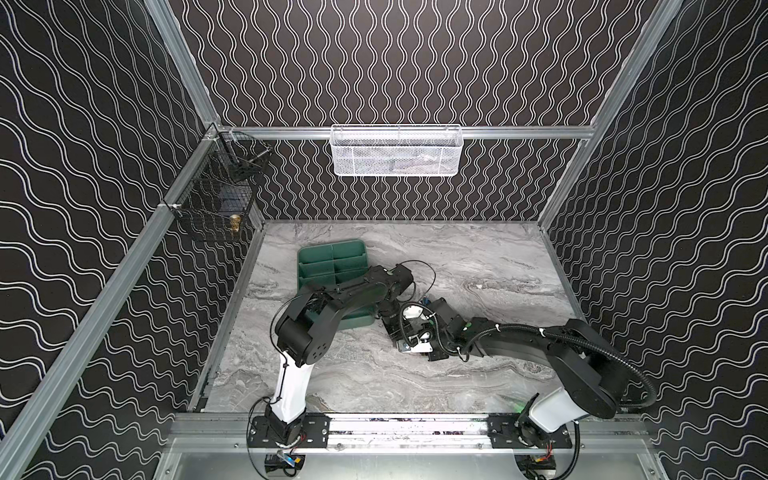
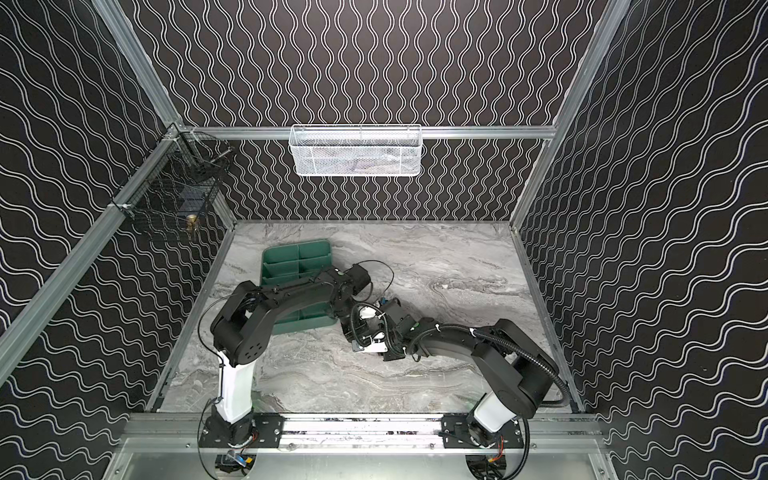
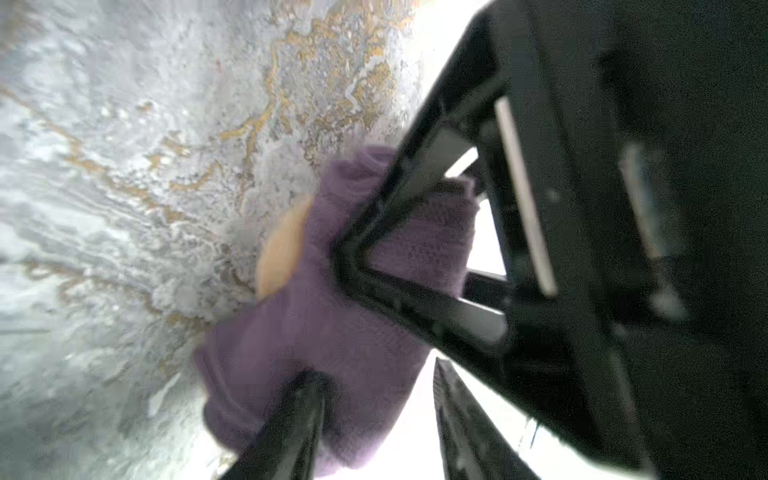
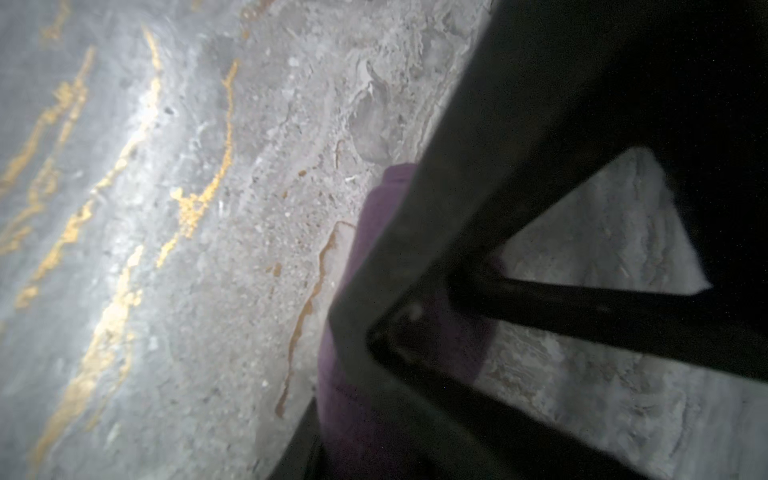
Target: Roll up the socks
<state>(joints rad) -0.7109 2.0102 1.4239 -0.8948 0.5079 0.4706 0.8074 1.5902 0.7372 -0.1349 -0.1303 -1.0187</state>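
One of the socks, a purple sock (image 3: 316,324) with a tan patch (image 3: 282,253), lies bunched on the marble table (image 3: 124,187). My left gripper (image 3: 376,370) is open. One of its fingers (image 3: 291,428) lies against the bundle and the other stands clear of it. A black triangular finger (image 3: 374,270) of the other gripper presses on the sock. In the right wrist view the purple sock (image 4: 370,232) sits between the fingers of my right gripper (image 4: 357,436), which is shut on it. In both top views the two arms meet at mid table and hide the sock.
A green divided tray (image 1: 332,257) lies at the back left, partly under the left arm (image 1: 353,291). The right arm (image 1: 519,340) reaches in from the right. A white mesh basket (image 1: 397,151) hangs on the back wall and a black wire basket (image 1: 216,195) on the left wall.
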